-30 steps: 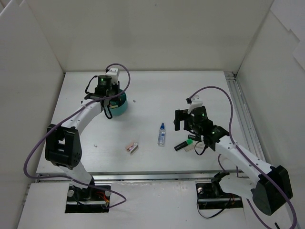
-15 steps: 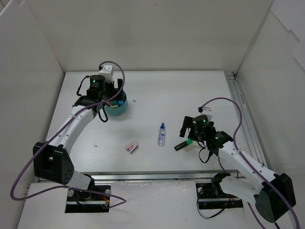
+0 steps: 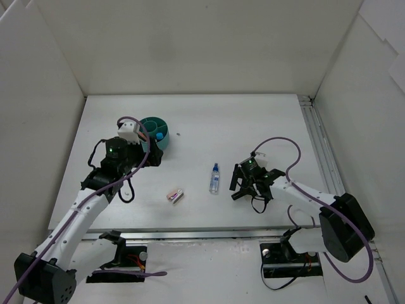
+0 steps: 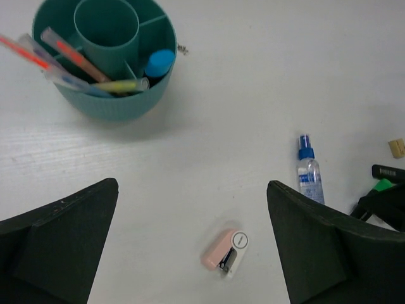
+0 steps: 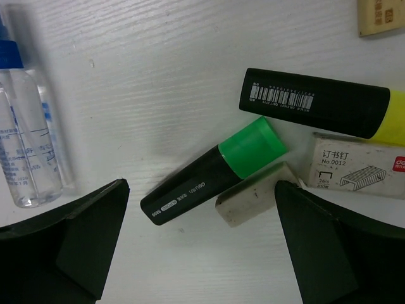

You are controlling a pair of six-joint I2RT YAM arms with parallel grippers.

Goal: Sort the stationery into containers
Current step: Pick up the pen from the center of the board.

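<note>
The right claw point(image 5: 199, 244) hovers wide open over the green-capped highlighter point(image 5: 215, 170), which lies on the desk point(image 5: 158, 63) just beside a white eraser point(image 5: 253, 202). It should descend astride the barrel alone, then close. The left claw point(image 4: 193, 253), also wide and empty, hangs near the teal tub point(image 4: 107, 104).

Top edge cuts tan eraser point(image 5: 380, 16); right edge cuts staple box point(image 5: 354, 166); left edge crops bottle point(image 5: 31, 152).

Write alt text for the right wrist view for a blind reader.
The open right gripper is poised over a green-capped black highlighter on the white table. Beside it lie a white eraser, a staple box and a yellow-tipped highlighter; a clear bottle lies left.
</note>
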